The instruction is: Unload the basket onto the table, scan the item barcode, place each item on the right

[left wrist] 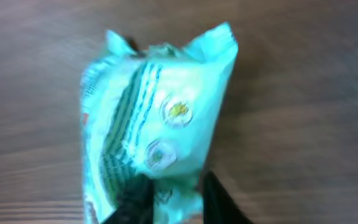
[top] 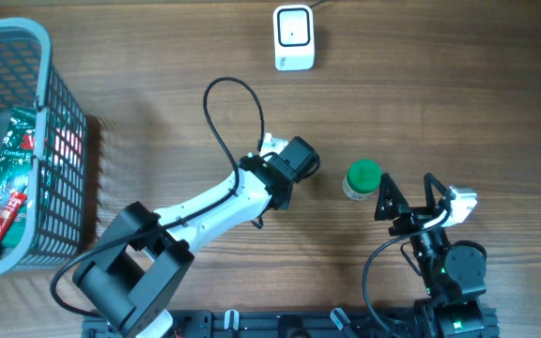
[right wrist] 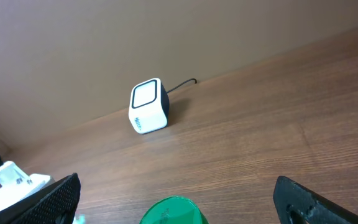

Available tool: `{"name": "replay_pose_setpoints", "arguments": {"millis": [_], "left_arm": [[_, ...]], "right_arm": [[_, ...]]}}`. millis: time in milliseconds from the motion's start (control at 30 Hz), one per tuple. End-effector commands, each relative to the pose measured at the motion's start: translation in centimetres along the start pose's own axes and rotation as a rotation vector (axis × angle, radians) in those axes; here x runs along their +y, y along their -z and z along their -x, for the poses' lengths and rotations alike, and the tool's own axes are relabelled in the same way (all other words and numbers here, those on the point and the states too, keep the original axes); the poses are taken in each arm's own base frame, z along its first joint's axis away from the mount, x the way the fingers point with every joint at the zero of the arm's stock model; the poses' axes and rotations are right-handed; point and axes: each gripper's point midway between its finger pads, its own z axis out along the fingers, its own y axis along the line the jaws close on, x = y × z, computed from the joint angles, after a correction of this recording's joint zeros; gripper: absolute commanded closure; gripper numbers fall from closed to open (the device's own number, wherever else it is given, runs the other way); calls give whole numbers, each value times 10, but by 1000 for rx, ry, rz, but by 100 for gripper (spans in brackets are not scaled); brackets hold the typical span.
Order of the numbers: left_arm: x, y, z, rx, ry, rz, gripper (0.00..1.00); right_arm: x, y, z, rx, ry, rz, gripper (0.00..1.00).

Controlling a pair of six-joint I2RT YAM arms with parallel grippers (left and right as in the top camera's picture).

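Two arms reach out from the near edge of the desk (top: 477, 103). Nearest, on the right, the right arm (top: 449, 268) is held well above the desk with its jaws spread wide and holding nothing; its black fingers (right wrist: 58, 199) fill the bottom corners of the right wrist view. Just ahead of them a green-capped container (top: 363, 175) stands upright on the wood, close to one finger, though whether they touch cannot be told. Farther in, the left arm (top: 205, 202) stretches diagonally to mid-desk. Its jaws are clamped on the lower edge of a pale green packet (left wrist: 160, 118), with a dark finger (left wrist: 132, 202) on either side of the crumpled wrapper. The packet is held above the wood, beside the container but apart from it. It shows darker green stripes and two round marks, and its print is too blurred to read. At the far edge stands the white scanner (top: 294, 38), well apart from the packet, its dark-framed window facing up and a thin cable (right wrist: 182, 84) leading away behind it. Off to the left side sits a grey mesh basket (top: 64, 141) with several wrapped goods inside.
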Motion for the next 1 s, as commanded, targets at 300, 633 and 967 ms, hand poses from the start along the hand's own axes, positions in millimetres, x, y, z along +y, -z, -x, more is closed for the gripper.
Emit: {"name": "replay_pose_setpoints", "arguments": {"millis": [300, 633, 967], "left_arm": [[13, 99, 64, -220, 158, -204, 83], [31, 55, 46, -67, 193, -148, 94], [19, -3, 9, 140, 151, -99, 94]], "right_arm": [[-1, 0, 1, -6, 18, -8, 0], [-1, 0, 1, -6, 18, -8, 0], [-1, 0, 1, -6, 18, -8, 1]]}}
